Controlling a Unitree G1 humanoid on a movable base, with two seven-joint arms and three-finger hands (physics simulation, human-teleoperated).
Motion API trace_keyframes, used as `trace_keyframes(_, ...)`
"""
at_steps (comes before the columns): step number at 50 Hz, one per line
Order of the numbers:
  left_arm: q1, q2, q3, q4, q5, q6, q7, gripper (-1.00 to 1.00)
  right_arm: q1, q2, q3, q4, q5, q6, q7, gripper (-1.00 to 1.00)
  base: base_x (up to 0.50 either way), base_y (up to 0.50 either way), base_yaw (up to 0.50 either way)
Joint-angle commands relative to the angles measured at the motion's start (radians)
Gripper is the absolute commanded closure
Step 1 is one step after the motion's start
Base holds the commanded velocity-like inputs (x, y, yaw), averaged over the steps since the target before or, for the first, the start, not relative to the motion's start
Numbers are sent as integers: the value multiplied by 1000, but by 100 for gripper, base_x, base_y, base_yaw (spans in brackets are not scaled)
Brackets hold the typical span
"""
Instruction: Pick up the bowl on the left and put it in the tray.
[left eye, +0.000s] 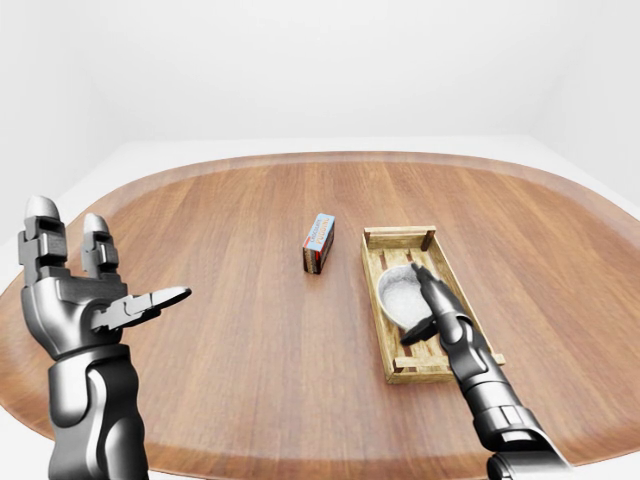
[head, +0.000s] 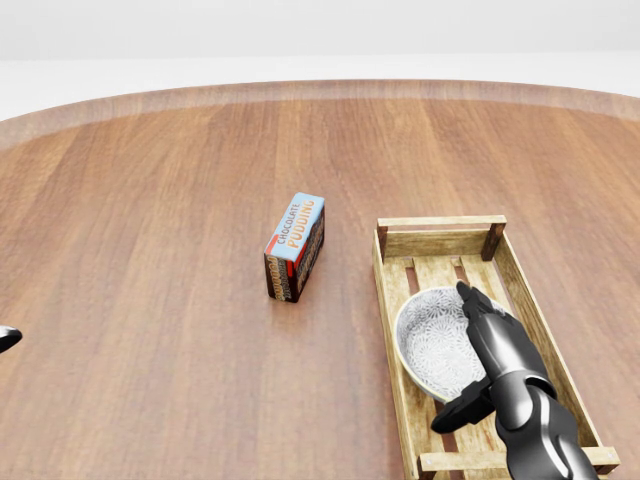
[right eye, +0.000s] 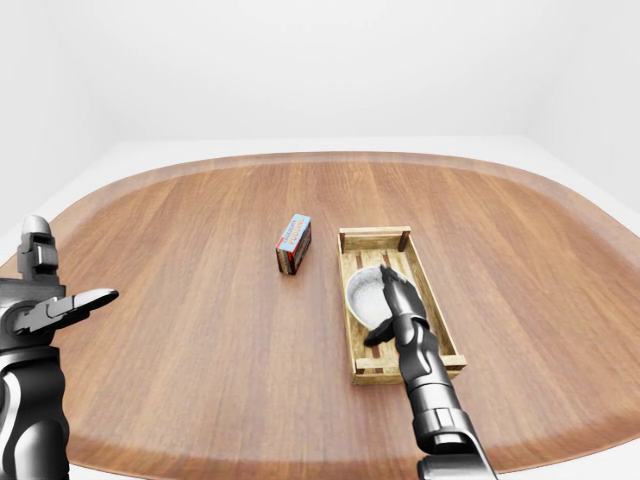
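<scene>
Head view: bowl (head: 432, 342) in tray (head: 441, 233); right hand (head: 492, 352) touching.

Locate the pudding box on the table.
The small blue-topped chocolate pudding box stands near the middle of the head view on the round wooden table, just left of the slatted wooden tray, not touching it.

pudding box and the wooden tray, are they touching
Apart. The head view shows a strip of bare table between the pudding box and the tray.

Broad rounded wooden table (left eye: 230, 330) on a pale floor (left eye: 140, 152), plain white walls (left eye: 300, 60), soft even light.
</scene>
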Motion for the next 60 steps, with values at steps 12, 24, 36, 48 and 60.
trace_keyframes(12,-2,0,-6,6,2,0,0,-100,14,6,9,-67,-31,0,28,-100,0,0,0)
trace_keyframes(24,-2,0,-6,8,3,0,-2,-100,83,18,70,-460,-277,0,270,-100,0,0,0)
trace_keyframes(36,-3,2,-3,2,-1,0,0,-100,90,84,65,-769,-704,0,628,-100,0,0,0)
trace_keyframes(48,-1,0,-3,-1,1,0,-1,-100,16,253,38,-1119,-1209,0,666,-100,0,0,0)
trace_keyframes(60,4,-1,2,-15,-5,0,-1,-100,-20,228,47,-1311,-1258,0,666,-100,0,0,0)
